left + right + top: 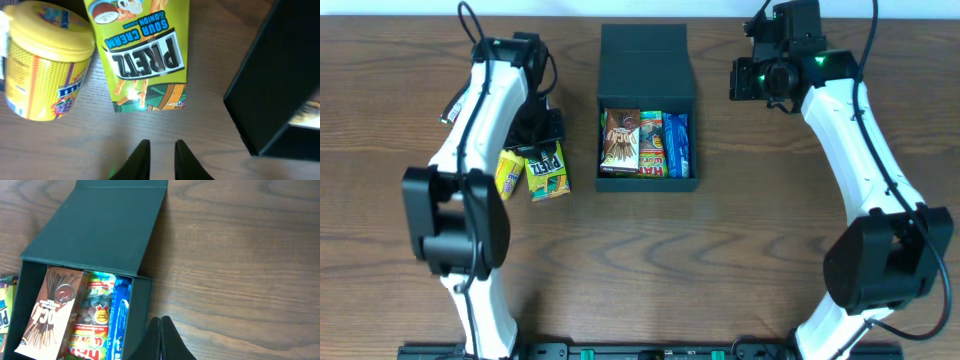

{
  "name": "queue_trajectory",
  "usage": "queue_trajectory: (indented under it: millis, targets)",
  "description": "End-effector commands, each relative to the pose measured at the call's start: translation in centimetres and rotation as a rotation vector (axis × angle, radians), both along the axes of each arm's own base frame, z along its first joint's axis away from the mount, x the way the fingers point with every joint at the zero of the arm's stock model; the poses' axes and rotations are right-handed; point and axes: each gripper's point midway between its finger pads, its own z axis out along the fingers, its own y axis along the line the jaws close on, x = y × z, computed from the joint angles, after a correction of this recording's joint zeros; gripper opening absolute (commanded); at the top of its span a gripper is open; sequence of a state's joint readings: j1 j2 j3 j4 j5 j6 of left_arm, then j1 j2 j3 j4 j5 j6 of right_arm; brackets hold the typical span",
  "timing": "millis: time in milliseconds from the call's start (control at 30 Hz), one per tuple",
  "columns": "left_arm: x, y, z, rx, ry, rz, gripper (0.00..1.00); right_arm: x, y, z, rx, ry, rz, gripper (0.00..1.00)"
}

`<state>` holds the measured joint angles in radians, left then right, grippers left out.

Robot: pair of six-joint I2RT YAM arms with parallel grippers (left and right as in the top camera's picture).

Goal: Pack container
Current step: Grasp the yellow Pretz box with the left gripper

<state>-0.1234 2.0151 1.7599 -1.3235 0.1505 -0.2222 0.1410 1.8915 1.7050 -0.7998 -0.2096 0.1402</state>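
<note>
The dark teal container (647,183) stands open at the table's middle, its lid (645,65) hinged at the back. Inside lie a brown stick-biscuit packet (620,140), a red and green candy packet (651,145) and a blue packet (677,145). A lime Pretz box (548,170) and a yellow tub (508,172) lie left of the container. My left gripper (545,140) hovers above the Pretz box (145,55), its fingers (161,147) slightly apart and empty. My right gripper (738,80) is shut and empty, right of the container; its tips (161,322) are beside the right wall.
The yellow tub (45,60) lies on its side next to the Pretz box. The container's corner (280,85) is at the right in the left wrist view. The lid (100,225) leans over the back of the box. Bare wood table (770,230) surrounds everything.
</note>
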Motion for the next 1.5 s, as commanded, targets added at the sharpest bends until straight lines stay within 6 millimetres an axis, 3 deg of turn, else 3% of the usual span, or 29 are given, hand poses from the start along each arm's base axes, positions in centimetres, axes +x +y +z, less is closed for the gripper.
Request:
queue_trajectory:
  millis: [0,167,333,467,600,867,1200,1467]
  targets:
    - [-2.0,0.5,1.5,0.026,-0.088,-0.046,0.23,0.1,0.0,-0.5,-0.007,0.003,0.015,0.01]
    - [-3.6,0.8,-1.9,0.021,-0.136,0.017,0.42,0.1,0.0,-0.5,-0.003,0.006,0.013,0.01]
    - [-2.2,0.4,-4.4,0.011,-0.202,0.150,0.52,-0.2,0.2,-0.6,-0.003,0.015,0.019,0.02]
    - [-0.4,0.8,-5.4,0.031,-0.285,0.163,0.85,-0.4,0.7,-0.7,-0.004,0.018,0.028,0.02]
    - [-0.2,0.8,-6.5,0.038,-0.277,0.060,0.98,-0.4,0.7,-0.7,-0.004,0.018,0.030,0.02]
    - [-0.7,1.0,-9.3,0.059,-0.204,0.047,0.98,-0.4,0.7,-0.6,-0.010,0.014,0.039,0.02]
    - [0.2,1.4,-9.5,0.080,-0.240,-0.011,0.96,-0.3,0.7,-0.6,-0.010,0.013,0.039,0.01]
    - [-0.2,1.3,-10.9,0.081,-0.199,-0.008,0.96,-0.3,0.7,-0.6,-0.009,0.014,0.038,0.02]
